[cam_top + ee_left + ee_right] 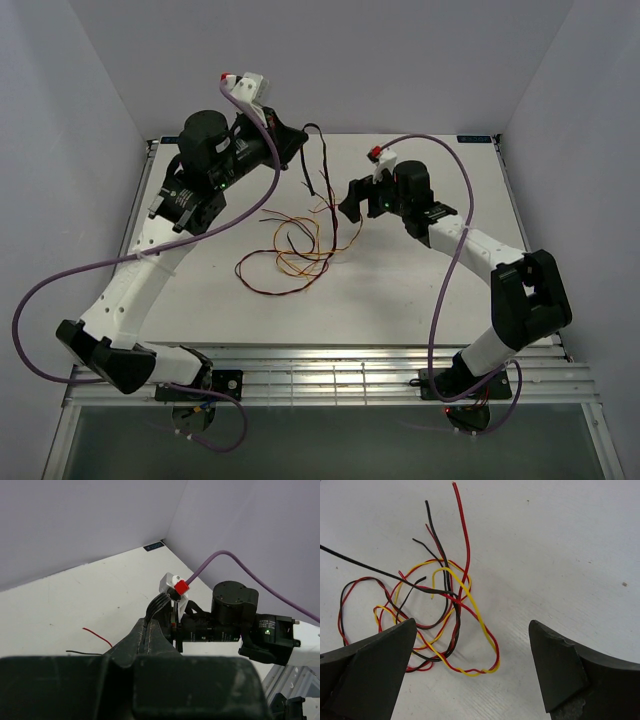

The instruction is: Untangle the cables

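Two sets of jaws are mine, and they stand quite differently. My left jaws, high up just left of centre towards the back of the desk (420,300), are clamped tight on a dark cable (308,160). From above it hangs off their tip and trails down toward the middle of the desk. In my left wrist view, thin dark strands (156,605) arch out from between the closed tips. My right jaws are spread wide over the right edge of the tangle, gripping nothing. The cables (295,250) lie in a loose heap at the desk's centre, with red, yellow and black loops (445,605) crossing one another and several free ends sticking out. A red end (97,634) and a black end (82,653) lie flat on the desk below my left jaws.
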{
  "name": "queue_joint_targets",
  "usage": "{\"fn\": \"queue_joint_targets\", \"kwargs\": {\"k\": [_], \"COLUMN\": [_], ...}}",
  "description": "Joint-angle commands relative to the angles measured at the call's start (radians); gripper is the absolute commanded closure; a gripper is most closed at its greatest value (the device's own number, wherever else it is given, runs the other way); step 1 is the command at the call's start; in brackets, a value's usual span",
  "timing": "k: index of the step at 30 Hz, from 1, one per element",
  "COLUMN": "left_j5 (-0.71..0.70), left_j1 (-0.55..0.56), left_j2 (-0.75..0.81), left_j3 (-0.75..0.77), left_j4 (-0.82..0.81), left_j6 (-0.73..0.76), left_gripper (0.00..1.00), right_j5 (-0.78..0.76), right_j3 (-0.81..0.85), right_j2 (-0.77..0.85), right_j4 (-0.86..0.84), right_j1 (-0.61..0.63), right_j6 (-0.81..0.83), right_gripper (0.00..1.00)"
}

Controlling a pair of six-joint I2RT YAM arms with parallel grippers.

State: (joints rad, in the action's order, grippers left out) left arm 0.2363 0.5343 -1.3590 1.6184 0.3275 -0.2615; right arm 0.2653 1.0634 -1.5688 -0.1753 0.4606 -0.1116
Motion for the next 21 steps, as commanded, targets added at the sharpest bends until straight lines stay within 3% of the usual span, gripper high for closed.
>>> {"fn": "queue_joint_targets", "kwargs": {"k": [1, 7, 8, 10, 11, 13, 15, 21], "left_j5": [-0.063, -0.057, -0.058, -0.08, -0.092, -0.159, -0.253, -0.845], "left_j1": [0.006, 0.004, 0.006, 0.006, 0.004, 0.004, 0.006, 0.001], "left_j2": [0.072, 0.095, 0.097, 0.103, 0.104, 0.104, 0.098, 0.04], "left_j3": [0.018, 0.008, 0.006, 0.003, 0.003, 0.008, 0.02, 0.092], "left_j4": [-0.034, -0.03, -0.031, -0.03, -0.027, -0.012, 0.01, 0.065], "left_j6": [-0.005, -0.013, -0.016, -0.016, -0.018, -0.019, -0.013, 0.053], "left_gripper": [1.0, 1.0, 1.0, 1.0, 1.0, 1.0, 1.0, 1.0], "right_j5": [-0.014, -0.004, -0.008, 0.008, 0.027, 0.032, -0.006, -0.12], "right_j3": [-0.022, 0.032, 0.033, 0.049, 0.049, 0.04, 0.024, -0.031], "right_j2": [-0.022, -0.143, -0.157, -0.186, -0.188, -0.171, -0.127, 0.019], "right_j4": [-0.024, 0.008, 0.008, 0.023, 0.023, 0.019, 0.025, 0.111], "right_j1": [0.003, 0.001, 0.001, 0.001, 0.001, 0.001, -0.002, -0.106], "right_j6": [0.044, 0.067, 0.067, 0.067, 0.066, 0.056, 0.041, -0.014], "right_gripper": [0.02, 0.02, 0.09, 0.3, 0.65, 0.88, 0.92, 0.92]}}
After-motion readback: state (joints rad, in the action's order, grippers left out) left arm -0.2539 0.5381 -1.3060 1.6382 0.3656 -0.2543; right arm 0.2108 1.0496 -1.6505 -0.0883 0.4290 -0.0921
